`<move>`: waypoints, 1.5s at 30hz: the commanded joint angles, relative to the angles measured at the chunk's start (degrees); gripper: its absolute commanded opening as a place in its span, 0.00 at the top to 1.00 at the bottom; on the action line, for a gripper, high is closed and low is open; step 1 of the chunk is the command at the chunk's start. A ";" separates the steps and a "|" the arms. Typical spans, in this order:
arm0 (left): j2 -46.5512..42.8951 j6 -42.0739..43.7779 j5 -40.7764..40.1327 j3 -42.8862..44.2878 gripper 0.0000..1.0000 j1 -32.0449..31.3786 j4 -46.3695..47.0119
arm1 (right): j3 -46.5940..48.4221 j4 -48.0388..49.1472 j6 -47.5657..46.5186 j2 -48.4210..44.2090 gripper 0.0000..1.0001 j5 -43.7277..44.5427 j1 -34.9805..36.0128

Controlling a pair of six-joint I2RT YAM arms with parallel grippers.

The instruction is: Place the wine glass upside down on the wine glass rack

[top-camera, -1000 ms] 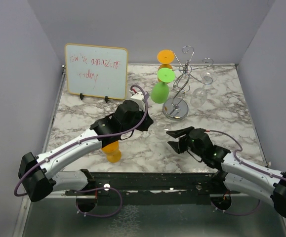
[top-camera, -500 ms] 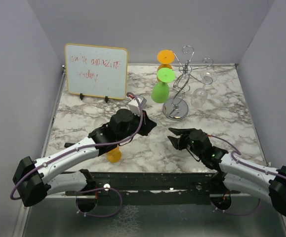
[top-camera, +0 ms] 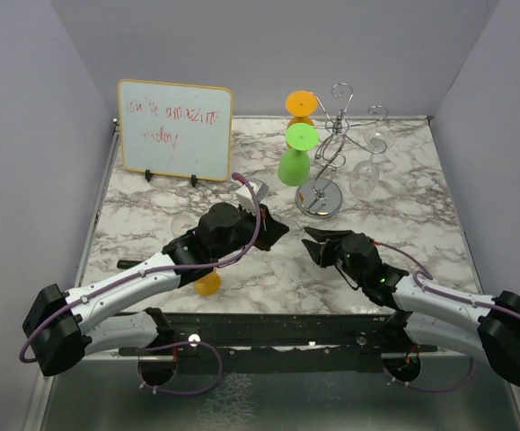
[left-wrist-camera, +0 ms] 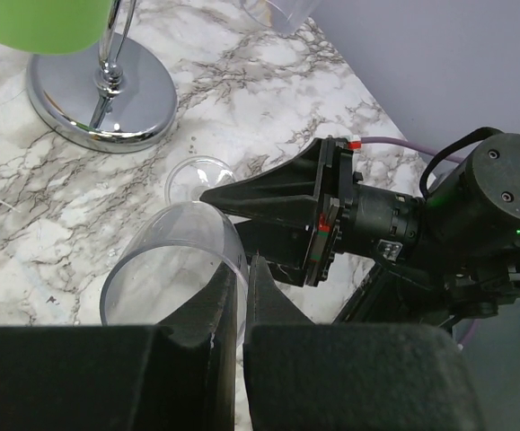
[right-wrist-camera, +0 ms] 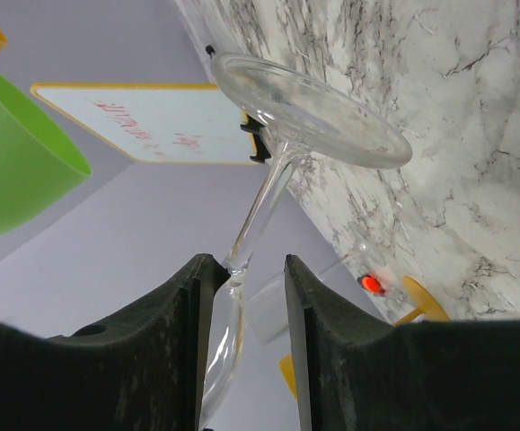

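The only text stands on the whiteboard (top-camera: 176,130) at the table's far left: two lines handwritten in red marker. The upper line appears to read "you're amazing" and the lower "today", though the strokes are faint. In the right wrist view the same whiteboard (right-wrist-camera: 165,124) shows red writing, illegible there.

The silver wire wine glass rack (top-camera: 321,199) stands back right of centre on the marble-patterned table (top-camera: 421,224), the yellow-framed whiteboard (top-camera: 175,130) to its left. Before the rack's base, the clear wine glass (left-wrist-camera: 165,260) is held up in the left gripper (top-camera: 277,231), close to the right gripper (top-camera: 313,245).
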 commanded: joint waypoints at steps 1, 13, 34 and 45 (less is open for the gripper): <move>-1.70 0.12 4.05 -0.72 1.00 -0.77 5.55 | 0.77 2.41 4.93 0.77 0.61 1.91 -0.02; -2.41 0.34 3.85 -1.58 1.00 -0.78 6.09 | 0.69 2.74 4.79 0.95 0.55 3.25 -0.02; -4.00 -0.31 -0.88 -2.24 0.37 -0.78 3.76 | -0.99 3.60 1.17 0.02 0.99 4.41 -0.02; -8.25 -5.09 -10.88 3.81 0.13 -0.78 -7.88 | -3.42 1.62 -21.95 -10.08 0.99 12.02 -0.19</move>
